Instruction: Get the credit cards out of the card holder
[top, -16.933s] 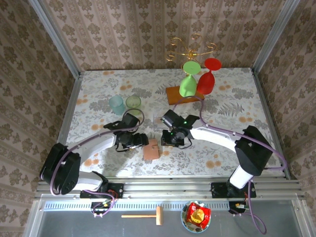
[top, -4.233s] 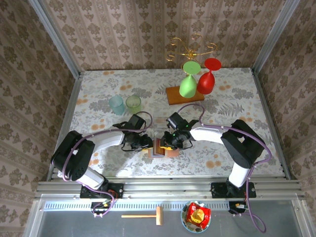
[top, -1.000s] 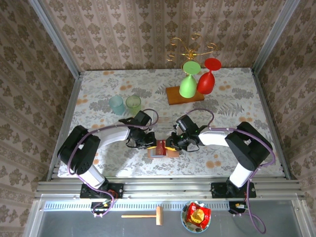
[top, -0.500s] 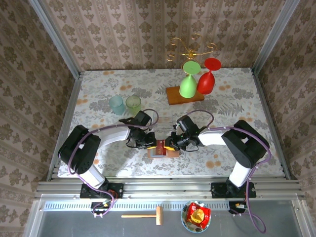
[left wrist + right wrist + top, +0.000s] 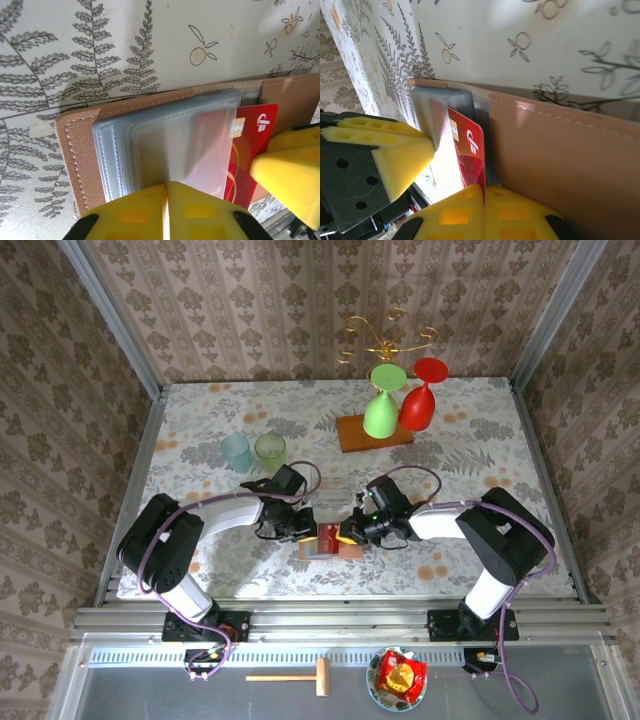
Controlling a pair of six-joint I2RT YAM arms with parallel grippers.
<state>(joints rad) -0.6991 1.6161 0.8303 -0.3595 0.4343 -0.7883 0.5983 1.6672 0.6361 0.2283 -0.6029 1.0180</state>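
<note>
- Card [image 5: 252, 145]: red, partly out of the clear sleeves [image 5: 150, 150], its chip end sticking past the sleeve edge. I see one card for sure; whether more sit behind it I can't tell.
- Holder [image 5: 75, 150]: lies open and flat on the table [image 5: 200, 410], near the front edge, between the two grippers.
- Right gripper [image 5: 484, 212]: clenched on the card's exposed edge.
- Left gripper [image 5: 166, 210]: pinched tight on the sleeve side of the holder, pinning it.
- Step, as I read it: the pull-out of the card, grip made, card not free yet.
- Next move, my call: I draw the right gripper straight away along the sleeve while the left pins the holder; a skewed pull could jam the card or drag the whole holder.
- Cups [image 5: 237, 452]: two, well behind the holder; look empty, not sure.
- Bowl [image 5: 370, 688]: off the table in front, holds a red-yellow wrapped thing [image 5: 400, 675].
</note>
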